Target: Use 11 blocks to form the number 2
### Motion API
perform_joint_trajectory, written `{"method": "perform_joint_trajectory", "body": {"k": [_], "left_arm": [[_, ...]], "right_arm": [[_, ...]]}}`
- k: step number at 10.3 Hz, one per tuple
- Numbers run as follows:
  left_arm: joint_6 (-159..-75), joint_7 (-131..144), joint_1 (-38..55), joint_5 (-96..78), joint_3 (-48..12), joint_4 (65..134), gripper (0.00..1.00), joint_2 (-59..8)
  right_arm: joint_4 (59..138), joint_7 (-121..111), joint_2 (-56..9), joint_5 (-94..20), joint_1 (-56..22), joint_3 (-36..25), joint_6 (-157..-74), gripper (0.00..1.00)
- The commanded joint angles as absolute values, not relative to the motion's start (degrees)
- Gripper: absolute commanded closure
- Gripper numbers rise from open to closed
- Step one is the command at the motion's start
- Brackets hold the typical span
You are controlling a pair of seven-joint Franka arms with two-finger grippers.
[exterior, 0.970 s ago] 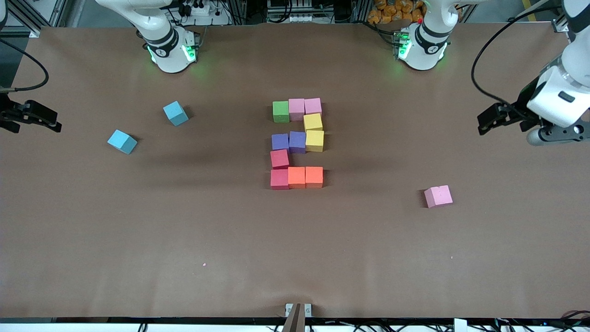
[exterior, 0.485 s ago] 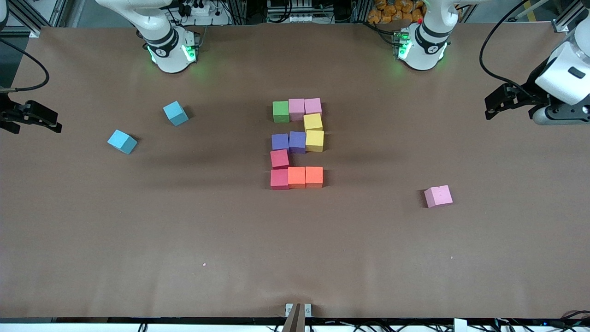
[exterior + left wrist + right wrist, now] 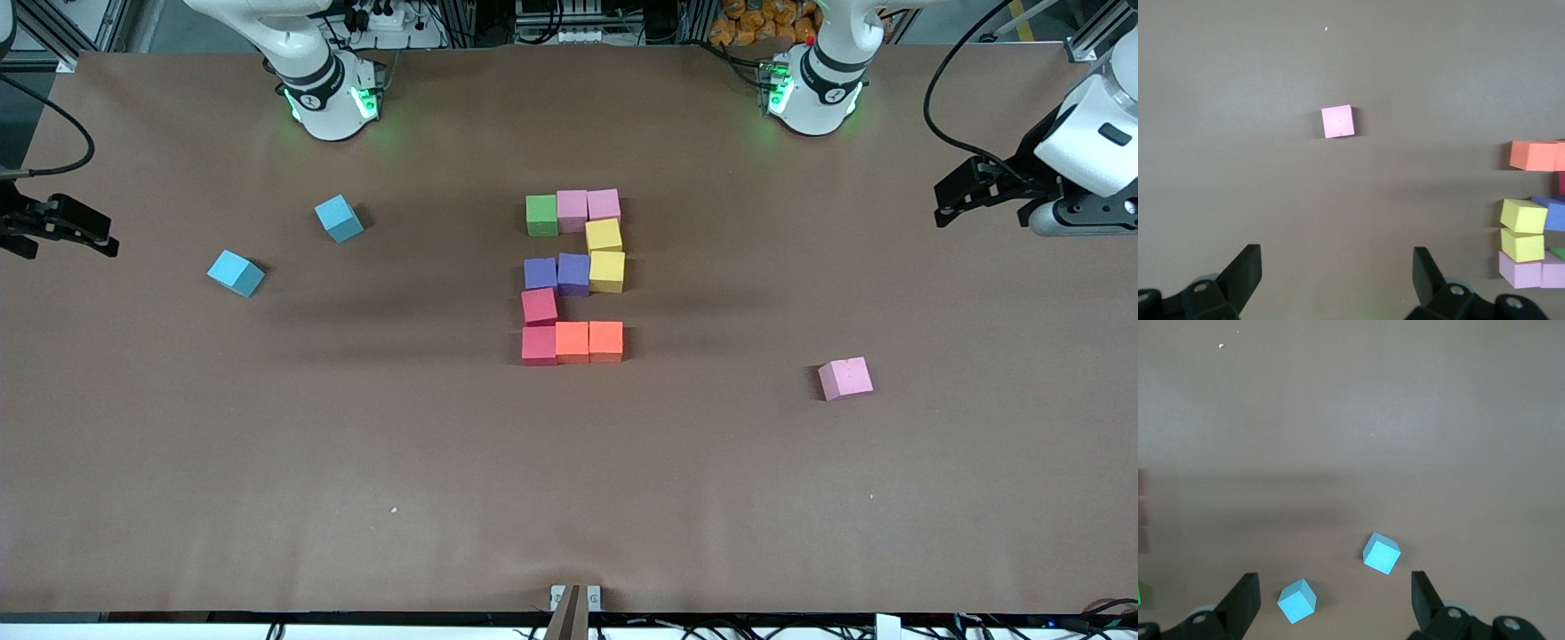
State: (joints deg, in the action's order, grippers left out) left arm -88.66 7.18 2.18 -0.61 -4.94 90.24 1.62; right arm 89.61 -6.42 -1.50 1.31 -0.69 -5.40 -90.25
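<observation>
From my screen, starting at the right arm's end of the table (image 3: pixel 267 498), the right gripper (image 3: pixel 84 233) hangs over the table edge with its jaws spread wide and nothing between them; its wrist view shows both black fingers (image 3: pixel 1241 600) parted over brown paper. Below it lie two light-blue cubes, one (image 3: pixel 236 272) nearer the front camera and nearer that table end, the other (image 3: pixel 339 218) closer to the middle. They lie apart from each other, both turned at an angle.

In the middle I see the number 2 (image 3: pixel 573 276) built of touching blocks: a green block (image 3: pixel 541 215) and two pink blocks form the top row, two yellow blocks (image 3: pixel 605 254) drop down the side toward the left arm, two purple blocks make the middle bar, two red blocks (image 3: pixel 539 325) run down the side toward the right arm, and two orange blocks (image 3: pixel 589 341) finish the base.

A spare pink cube (image 3: pixel 845 379) sits well apart, toward the left arm's end and nearer the camera. The left gripper (image 3: pixel 956 200) hangs over that end, jaws wide apart, holding nothing.

I can read no writing or labels on any cube.
</observation>
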Motion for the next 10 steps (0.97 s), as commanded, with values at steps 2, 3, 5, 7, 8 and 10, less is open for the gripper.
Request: {"method": "perform_joint_trajectory", "body": {"k": [2, 3, 5, 7, 8, 10], "left_arm": [[-88.9, 5.8, 1.5, -2.5, -4.2, 89.9, 0.0, 2.0], [-88.9, 5.8, 0.8, -3.2, -4.1, 89.8, 0.0, 1.9], [-89.0, 6.0, 0.8, -3.4, -4.1, 89.3, 0.0, 1.3], [-89.3, 6.1, 0.8, -3.4, -4.1, 89.1, 0.0, 1.0], [-89.3, 5.9, 0.6, -3.5, -4.0, 89.2, 0.0, 1.1], [-89.3, 5.9, 0.4, -3.4, -4.0, 89.3, 0.0, 1.0]], "right_arm": [[89.4, -7.1, -1.2, 1.3, -1.4, -5.3, -90.8, 0.0], [89.5, -7.1, -1.3, 1.2, -1.4, -5.2, -90.9, 0.0], [89.5, -7.0, -1.3, 1.2, -1.4, -5.2, -90.8, 0.0], [89.5, -7.0, -1.3, 1.2, -1.4, -5.2, -90.9, 0.0], [89.5, -7.0, -1.5, 1.2, -1.5, -5.2, -90.9, 0.0], [89.6, -7.0, -1.5, 1.2, -2.3, -5.2, -91.8, 0.0]]}}
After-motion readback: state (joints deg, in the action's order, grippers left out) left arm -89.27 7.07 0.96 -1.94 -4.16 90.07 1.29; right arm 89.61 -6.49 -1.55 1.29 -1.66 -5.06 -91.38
